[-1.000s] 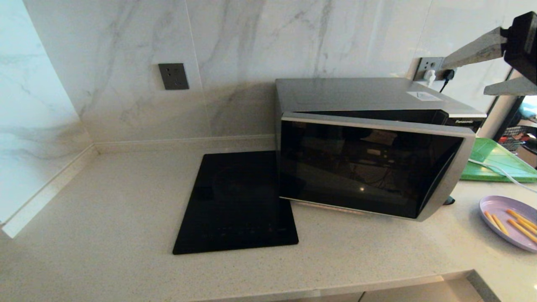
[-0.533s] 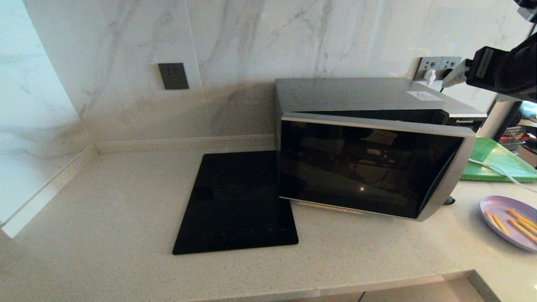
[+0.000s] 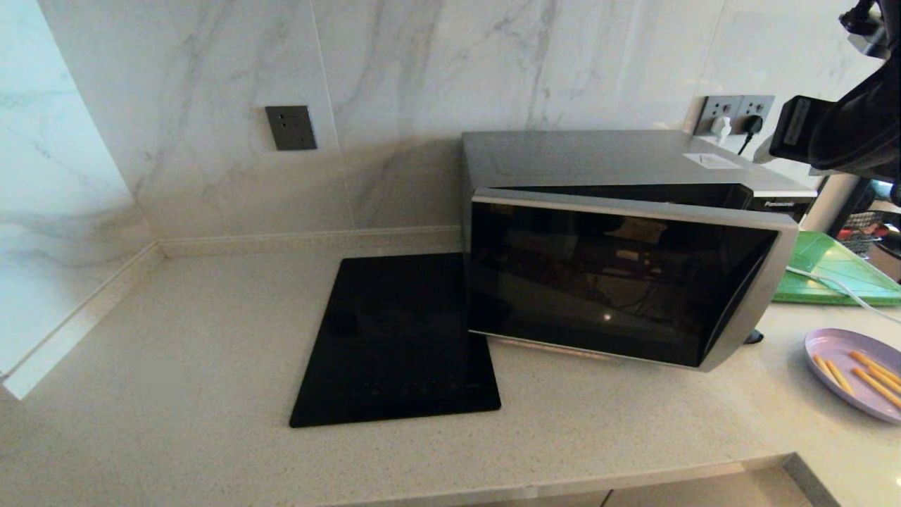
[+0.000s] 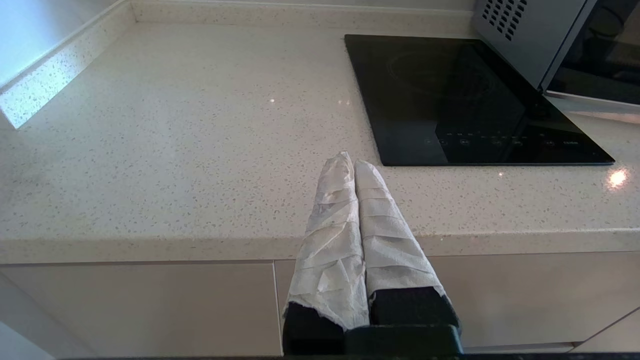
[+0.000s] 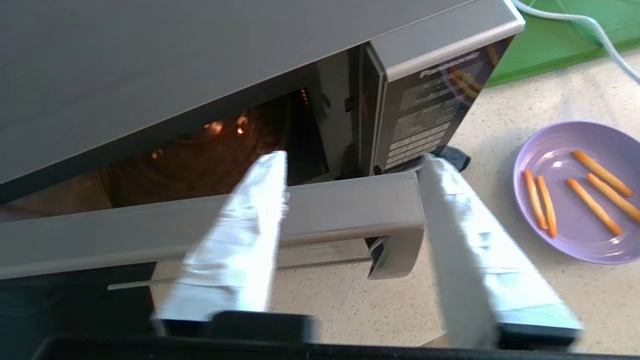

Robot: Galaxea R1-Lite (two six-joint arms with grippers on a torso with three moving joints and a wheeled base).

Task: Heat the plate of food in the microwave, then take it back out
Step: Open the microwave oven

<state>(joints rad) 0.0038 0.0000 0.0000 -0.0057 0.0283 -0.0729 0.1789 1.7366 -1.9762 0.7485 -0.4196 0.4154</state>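
A pale speckled stone counter runs along a marble wall and carries everything here. A flat black cooktop lies on it near the middle. Just beside the cooktop, on the right, stands the microwave, its door swung partly open over the counter and over the cooktop's right edge. Right of the microwave a green board lies flat towards the wall, with a white cable trailing across it. Nearer the front edge, apart from the board, sits the purple plate holding several orange sticks.
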